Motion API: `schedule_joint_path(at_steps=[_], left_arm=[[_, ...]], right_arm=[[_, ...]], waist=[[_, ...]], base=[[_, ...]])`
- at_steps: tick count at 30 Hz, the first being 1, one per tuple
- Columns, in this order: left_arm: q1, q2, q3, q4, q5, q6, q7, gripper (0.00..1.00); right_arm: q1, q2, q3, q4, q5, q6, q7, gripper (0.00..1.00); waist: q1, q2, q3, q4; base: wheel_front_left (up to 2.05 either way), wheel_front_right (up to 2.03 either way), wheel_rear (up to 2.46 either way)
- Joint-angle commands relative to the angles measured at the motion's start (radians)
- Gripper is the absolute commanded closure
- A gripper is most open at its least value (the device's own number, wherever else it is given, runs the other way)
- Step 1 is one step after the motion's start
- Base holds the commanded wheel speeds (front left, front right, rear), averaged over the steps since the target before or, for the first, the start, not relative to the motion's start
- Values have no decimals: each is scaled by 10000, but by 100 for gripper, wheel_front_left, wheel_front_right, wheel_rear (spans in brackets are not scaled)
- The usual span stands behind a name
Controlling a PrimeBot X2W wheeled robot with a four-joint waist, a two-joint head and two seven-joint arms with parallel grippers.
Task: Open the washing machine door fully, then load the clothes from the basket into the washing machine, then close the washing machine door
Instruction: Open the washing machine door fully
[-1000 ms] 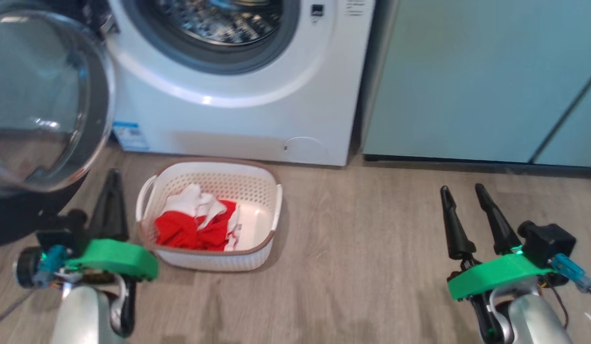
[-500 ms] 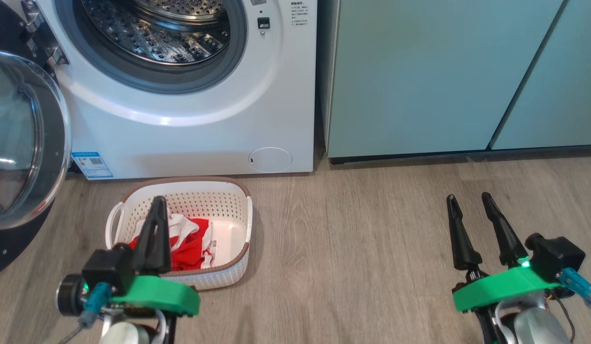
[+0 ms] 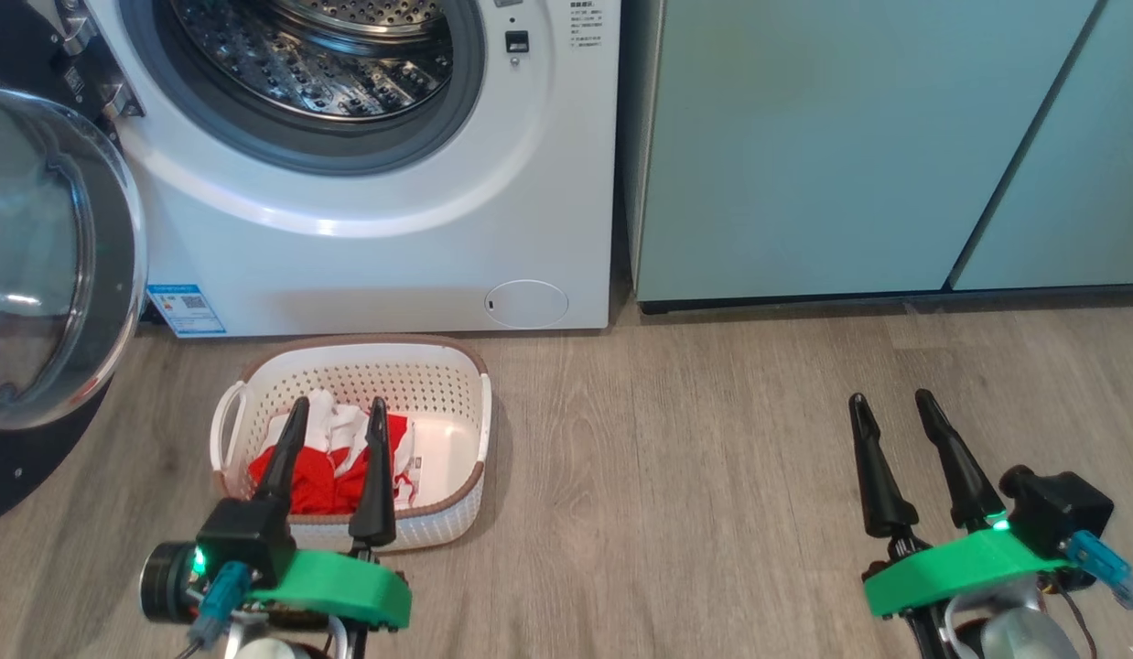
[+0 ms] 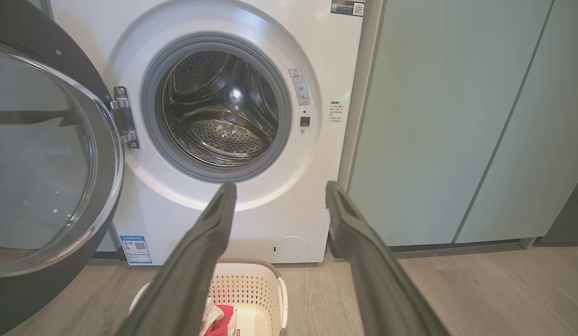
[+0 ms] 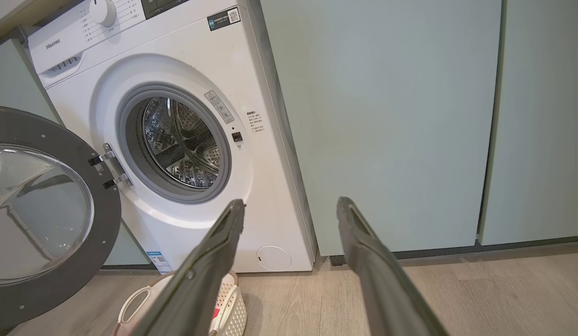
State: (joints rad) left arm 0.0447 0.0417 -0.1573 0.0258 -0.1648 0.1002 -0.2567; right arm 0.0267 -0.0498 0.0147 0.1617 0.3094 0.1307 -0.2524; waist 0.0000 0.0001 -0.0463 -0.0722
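Wood-grain floor point(image 3: 676, 476) stretches wide across the middle and right, up to the teal cabinets point(image 3: 804, 146). At the left the washing machine door point(image 3: 45, 265) stands swung out, its black rim reaching toward the basket point(image 3: 438, 526), which sits on the floor just before the washing machine point(image 3: 393, 265), the red clothes point(image 3: 315, 480) heaped in its left half. The left gripper point(image 3: 338, 405) hovers over the basket's near rim, jaws spread, holding nothing; the right gripper point(image 3: 890, 400) hangs well apart, jaws spread, empty.
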Motion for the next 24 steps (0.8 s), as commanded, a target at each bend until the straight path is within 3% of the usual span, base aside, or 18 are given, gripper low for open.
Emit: schedule_joint_path(at_steps=[1, 13, 24], left_arm=[[-277, 86, 269, -244, -25, 29, -51, 0], [-256, 86, 121, 104, 83, -207, -51, 0], [-291, 85, 93, 236, 87, -119, -51, 0]], right_arm=[[-362, -5, 251, -346, 86, 0, -93, 0], [-346, -5, 229, -333, 76, 0, -93, 0], [-376, -5, 241, -217, 55, 0, -93, 0]], waist=[[0, -1, -4, 44], [0, -1, -30, 197], [0, -1, -52, 236]], base=[[0, 0, 0], [0, 0, 0], [0, 0, 0]])
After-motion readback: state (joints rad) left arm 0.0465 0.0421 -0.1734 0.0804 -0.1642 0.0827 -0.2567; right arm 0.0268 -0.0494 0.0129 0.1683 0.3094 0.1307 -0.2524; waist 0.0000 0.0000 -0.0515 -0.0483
